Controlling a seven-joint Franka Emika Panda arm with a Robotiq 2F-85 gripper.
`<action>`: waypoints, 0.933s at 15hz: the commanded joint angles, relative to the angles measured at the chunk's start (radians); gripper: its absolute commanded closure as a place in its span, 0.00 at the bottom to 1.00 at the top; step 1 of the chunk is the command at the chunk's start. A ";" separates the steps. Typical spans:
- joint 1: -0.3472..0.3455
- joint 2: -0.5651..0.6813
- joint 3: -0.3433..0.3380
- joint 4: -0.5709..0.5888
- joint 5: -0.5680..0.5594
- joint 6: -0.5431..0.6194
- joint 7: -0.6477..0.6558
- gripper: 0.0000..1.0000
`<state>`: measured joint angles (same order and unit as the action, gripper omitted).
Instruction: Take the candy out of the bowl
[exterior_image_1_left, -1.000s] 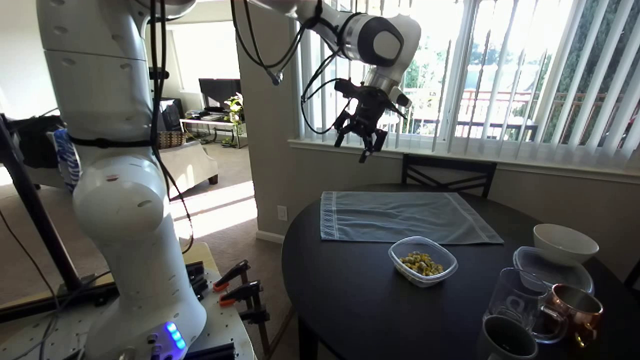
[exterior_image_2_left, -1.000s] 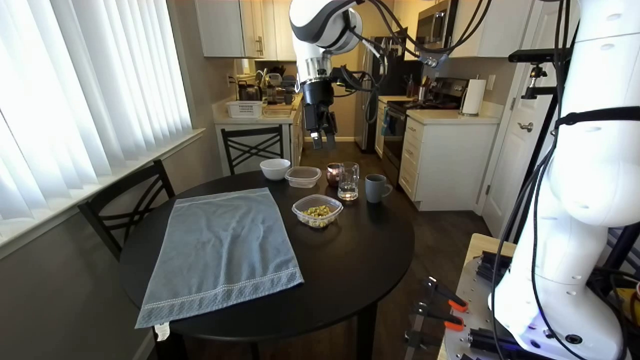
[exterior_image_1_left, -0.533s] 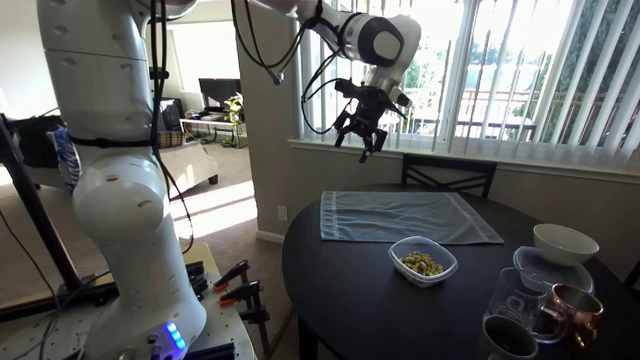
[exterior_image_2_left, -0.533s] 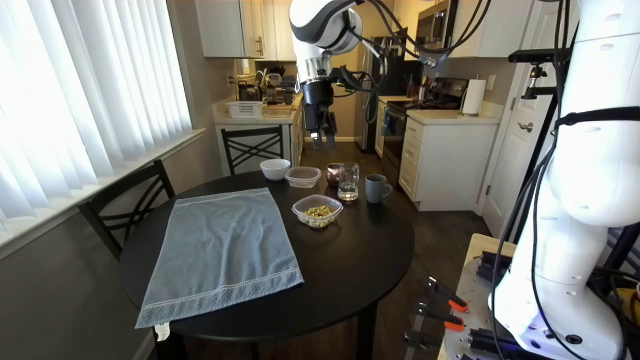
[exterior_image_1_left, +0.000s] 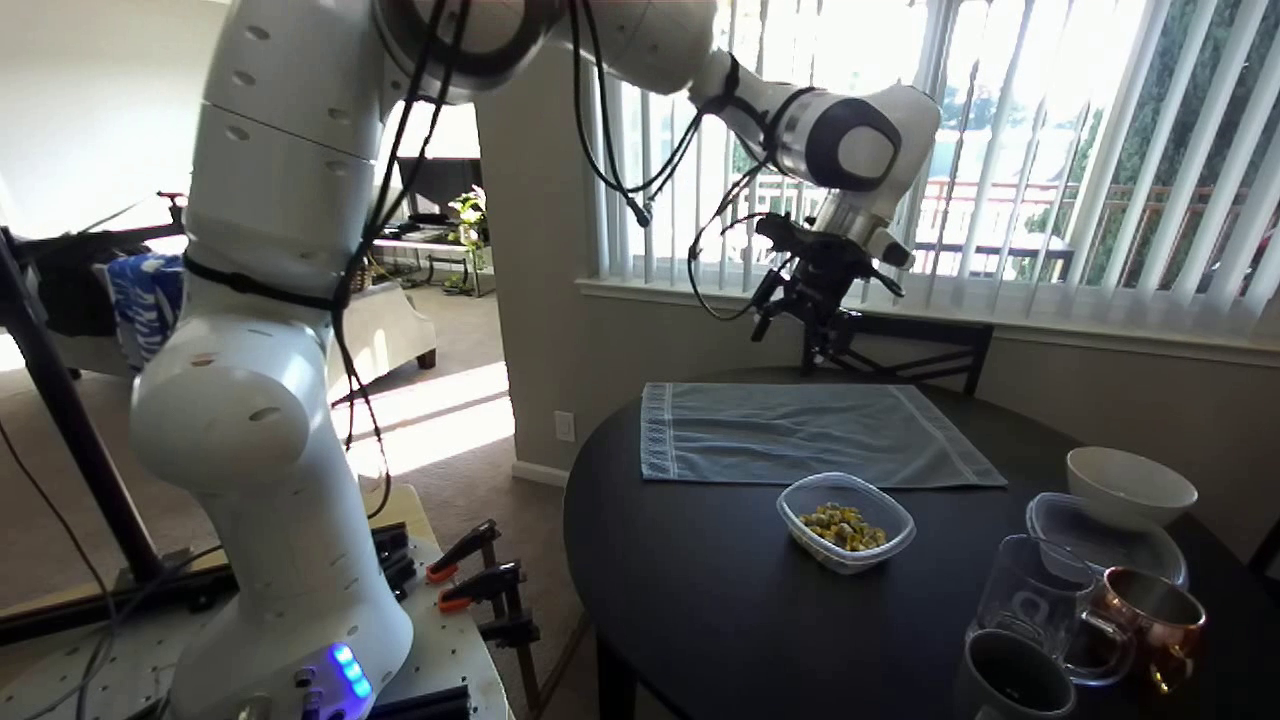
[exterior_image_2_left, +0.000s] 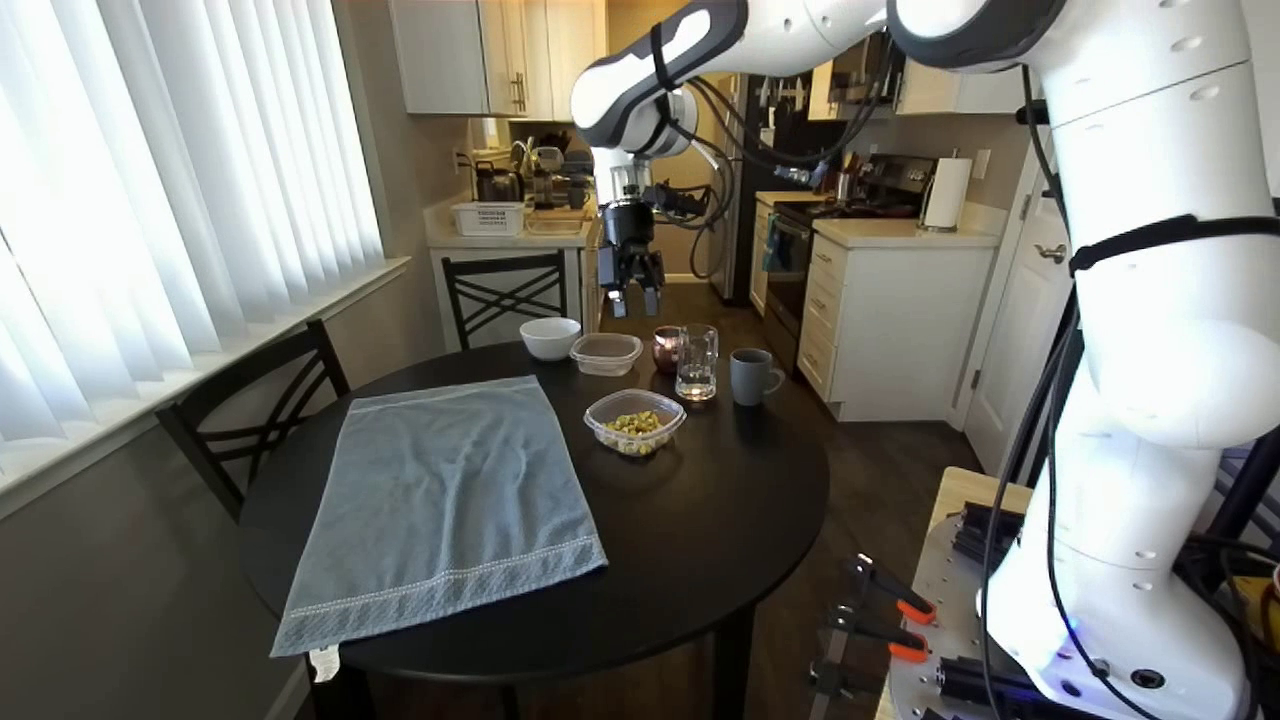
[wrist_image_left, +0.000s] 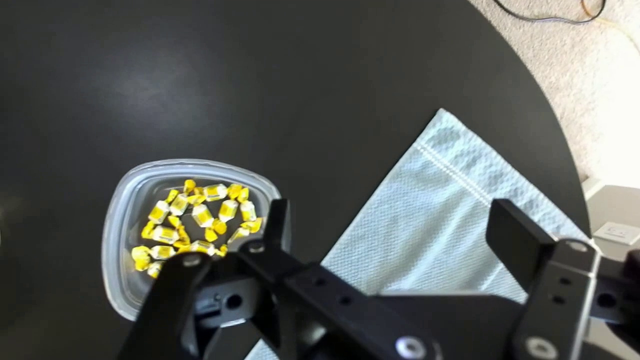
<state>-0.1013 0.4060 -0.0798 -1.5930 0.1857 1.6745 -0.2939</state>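
With gripper (exterior_image_2_left: 636, 304) spread wide and nothing visible in its grasp, hangs well above the surface (exterior_image_2_left: 700, 520), pointing roughly downward. Probably spread so far to come over small loose pieces from above, and probably held high to clear the rim of the bowl (wrist_image_left: 114, 235) on any way in. Looks not yet lined up: in the wrist view, shows a towel (wrist_image_left: 435, 225) through the gap of the gripper, with the bowl off to one side and partly hidden. Has that bowl standing upright on the surface, just beside the towel without touching it, and near a clear glass mug (exterior_image_2_left: 697, 365); perhaps set there to leave open reach from overhead, with the towel perhaps meant as a landing place.

Inside the bowl, all of the candy (wrist_image_left: 202, 216) in sight. Looks like wrapped sweets: clear middles with white and yellow inside, bright yellow crumpled ends, lying at every angle in a loose layer with dark gaps between. Reads as one small gold heap in both exterior views. Cannot tell the depth of the layer.
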 joint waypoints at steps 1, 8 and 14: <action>-0.041 0.180 0.001 0.173 -0.044 -0.063 0.044 0.00; -0.090 0.373 0.009 0.310 -0.063 -0.184 0.070 0.00; -0.096 0.366 0.031 0.321 -0.046 -0.213 0.049 0.00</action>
<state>-0.1856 0.7710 -0.0651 -1.2757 0.1493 1.4634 -0.2501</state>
